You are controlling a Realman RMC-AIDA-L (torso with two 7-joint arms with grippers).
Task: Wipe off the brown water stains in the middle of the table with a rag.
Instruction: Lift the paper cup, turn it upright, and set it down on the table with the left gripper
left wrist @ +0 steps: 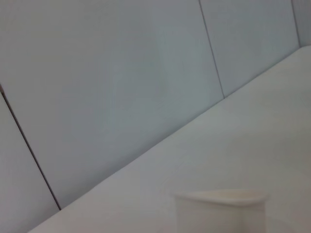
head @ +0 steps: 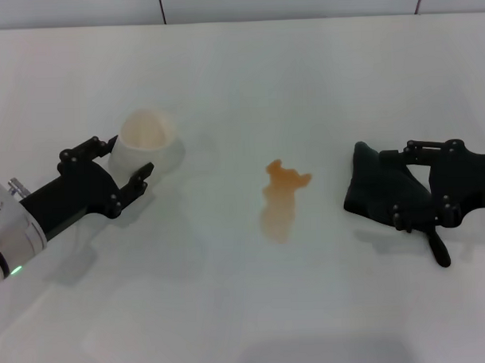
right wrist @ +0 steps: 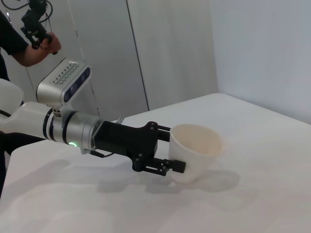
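The brown water stains (head: 281,198) lie as an orange-brown blotch in the middle of the white table (head: 255,308). The black rag (head: 374,185) lies to the right of the stain, its thin tail (head: 440,250) pointing toward the front edge. My right gripper (head: 400,184) sits over the rag with its fingers spread to either side of the wad. My left gripper (head: 132,156) is at the left with its fingers closed on the near side of a whitish cup (head: 149,141). The cup is held tilted. The right wrist view shows that gripper (right wrist: 170,148) too.
The cup also shows in the left wrist view (left wrist: 221,211) and the right wrist view (right wrist: 197,145). Grey wall panels (head: 300,0) run behind the table's far edge. A person's arm (right wrist: 29,41) is off past the table behind the left arm.
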